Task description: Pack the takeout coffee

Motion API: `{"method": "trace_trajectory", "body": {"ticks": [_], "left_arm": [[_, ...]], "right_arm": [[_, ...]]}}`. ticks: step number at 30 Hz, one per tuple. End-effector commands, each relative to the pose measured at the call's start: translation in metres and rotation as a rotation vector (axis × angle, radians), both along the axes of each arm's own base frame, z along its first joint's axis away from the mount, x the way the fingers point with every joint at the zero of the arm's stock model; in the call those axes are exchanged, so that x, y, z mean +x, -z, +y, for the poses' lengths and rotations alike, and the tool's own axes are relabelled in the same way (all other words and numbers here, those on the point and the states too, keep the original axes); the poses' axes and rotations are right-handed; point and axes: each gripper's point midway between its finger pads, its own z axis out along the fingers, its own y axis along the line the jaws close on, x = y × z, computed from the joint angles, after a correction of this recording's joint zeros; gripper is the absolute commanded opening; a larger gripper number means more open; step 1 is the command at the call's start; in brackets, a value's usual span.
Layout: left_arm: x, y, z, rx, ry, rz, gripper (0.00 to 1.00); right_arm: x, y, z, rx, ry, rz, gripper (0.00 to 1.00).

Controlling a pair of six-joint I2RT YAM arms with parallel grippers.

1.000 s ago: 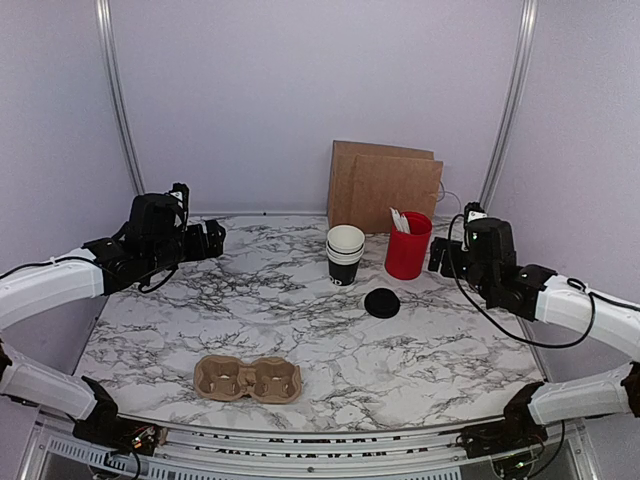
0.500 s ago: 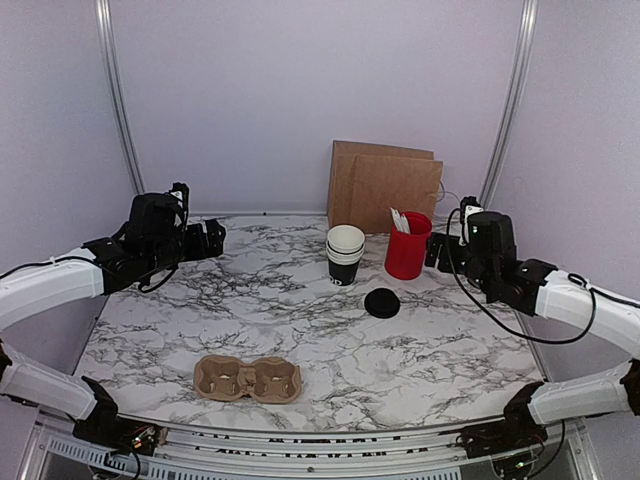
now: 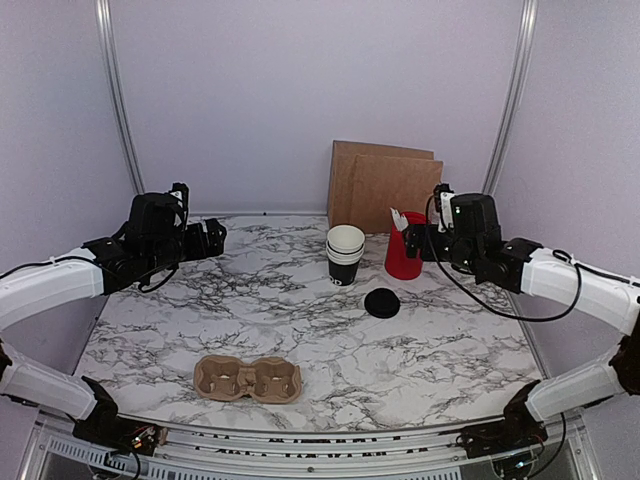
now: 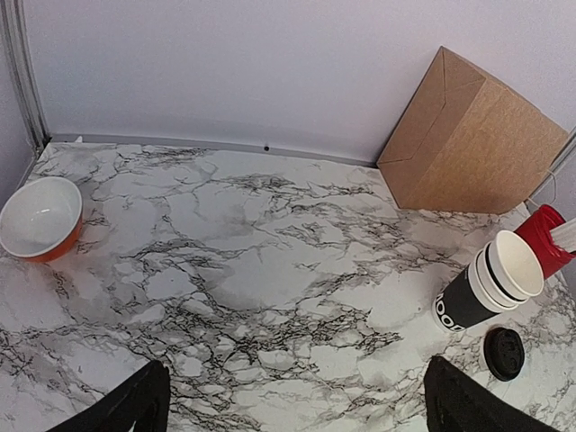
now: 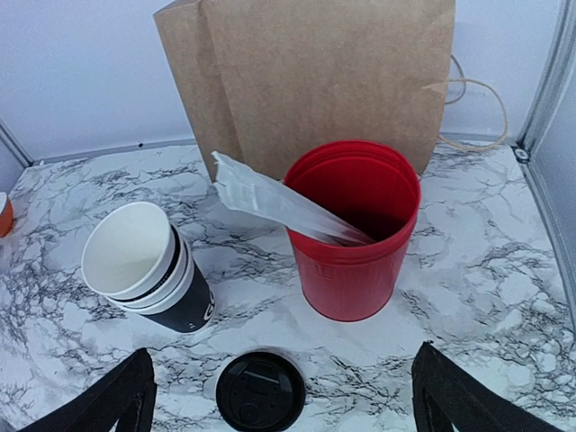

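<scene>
A stack of takeout cups (image 3: 345,255), a black one at the bottom with cream ones nested inside, stands upright at mid-table; the wrist views show it too (image 4: 486,288) (image 5: 148,270). The black round lid (image 3: 382,302) (image 5: 259,391) (image 4: 504,353) lies flat just in front and to the right of the stack. My right gripper (image 3: 420,242) (image 5: 283,387) is open, hovering by the red cup, with the lid below and between its fingers and nothing held. At the far left, my left gripper (image 3: 212,240) (image 4: 301,400) is open and empty above bare marble.
A red cup (image 3: 405,250) (image 5: 355,229) holding a wrapped white utensil stands right of the stack. Behind it a brown paper bag (image 3: 385,190) (image 4: 477,139) leans on the back wall. A cardboard cup carrier (image 3: 248,379) lies near the front. An orange-and-white bowl (image 4: 40,219) sits far left.
My right arm has swung left and forward, bringing its gripper above and in front of the red cup. The left arm and all the objects are where they were.
</scene>
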Motion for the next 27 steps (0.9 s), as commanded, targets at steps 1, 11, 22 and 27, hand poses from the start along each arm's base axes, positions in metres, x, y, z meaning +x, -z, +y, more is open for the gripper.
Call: {"method": "trace_trajectory", "body": {"ticks": [1,11,22,27], "left_arm": [[-0.004,0.005,-0.006,-0.027,0.022,0.02,0.99],[-0.013,0.021,-0.009,-0.045,0.049,0.083,0.99],[-0.018,0.027,-0.007,-0.054,0.044,0.101,0.99],[-0.017,0.025,-0.008,-0.051,0.049,0.098,0.99]], "right_arm": [[-0.005,-0.013,0.045,-0.061,-0.137,0.004,0.96],[-0.007,-0.005,0.129,-0.196,-0.297,0.085,0.9],[0.024,0.004,0.193,-0.226,-0.355,0.171,0.7],[0.039,0.009,0.198,-0.275,-0.322,0.182,0.6]]}}
